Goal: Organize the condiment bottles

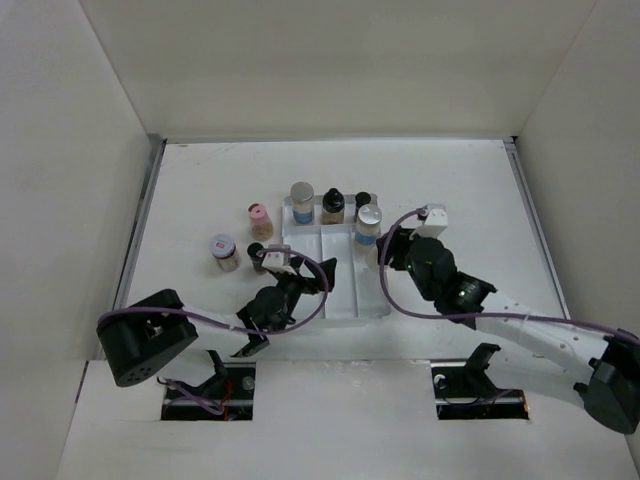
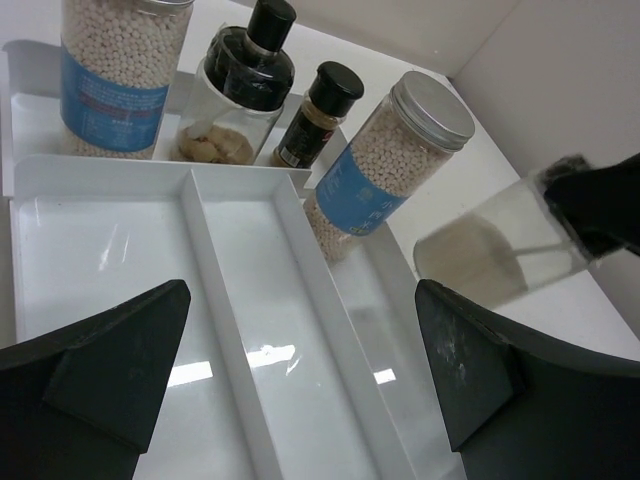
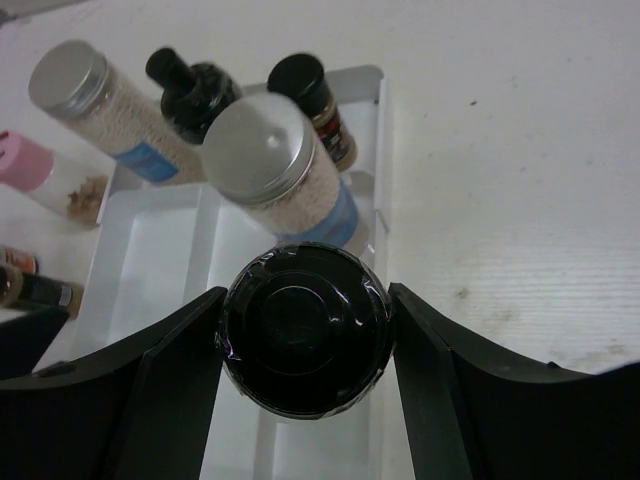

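Inspecting the right fingers (image 3: 150,400), you find them clenched on a black-capped jar (image 3: 305,330) at the right side of the white tray (image 1: 345,290), just beside a silver-capped jar (image 3: 275,170). Your left fingers (image 2: 100,360) stand released over the tray's near half, holding nothing. Three other bottles (image 1: 333,205) line the tray's far end. A pink-capped bottle (image 1: 259,218) and two more bottles (image 1: 224,250) stand on the table (image 1: 460,180) left of the tray.
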Robot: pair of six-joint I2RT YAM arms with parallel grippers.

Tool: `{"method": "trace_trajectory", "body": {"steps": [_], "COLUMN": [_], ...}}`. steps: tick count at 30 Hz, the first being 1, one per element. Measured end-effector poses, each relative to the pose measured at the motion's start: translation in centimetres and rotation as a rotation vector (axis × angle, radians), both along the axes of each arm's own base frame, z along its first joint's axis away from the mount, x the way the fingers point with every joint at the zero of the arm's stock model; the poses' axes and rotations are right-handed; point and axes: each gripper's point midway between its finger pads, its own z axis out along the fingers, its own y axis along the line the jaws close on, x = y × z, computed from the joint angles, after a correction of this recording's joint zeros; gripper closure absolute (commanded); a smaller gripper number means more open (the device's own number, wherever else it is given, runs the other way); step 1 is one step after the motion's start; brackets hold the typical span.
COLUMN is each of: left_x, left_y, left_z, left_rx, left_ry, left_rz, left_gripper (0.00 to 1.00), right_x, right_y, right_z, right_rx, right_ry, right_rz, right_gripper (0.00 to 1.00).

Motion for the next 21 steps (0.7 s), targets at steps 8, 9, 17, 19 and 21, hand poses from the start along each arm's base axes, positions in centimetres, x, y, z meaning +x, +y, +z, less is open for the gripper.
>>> {"method": "trace_trajectory", "body": {"steps": [8, 9, 17, 19, 21], "left_x": [0.2, 0.3, 0.5, 0.7, 1.0], "left_y": [0.2, 0.2, -0.3, -0.3, -0.2], "left_z": [0.0, -0.1, 0.4, 0.7, 1.2], "left_rx": [0.002, 0.004, 0.016, 0.021, 0.026], "left_ry": [0.003, 0.005, 0.011, 0.014, 0.019], "left_rz": [0.010, 0.010, 0.008, 0.012, 0.021], "left_gripper": [0.13, 0.16, 0.76, 0.78, 0.73], "right_x": [-1.3, -1.3, -1.5, -1.7, -1.8], "right_y": [3.3, 3.4, 4.1, 4.4, 4.4], "right_z": [-5.0, -5.6, -6.9, -6.6, -5.8], "right_rx": [-0.102, -0.114, -0.169, -0.164, -0.151], "right_ry": [0.111, 0.121, 0.115, 0.102, 0.087], "right_rz": [0.068, 0.068, 0.052, 0.058, 0.065], "right_gripper": [0.43, 0.43, 0.03, 0.00, 0.00]}}
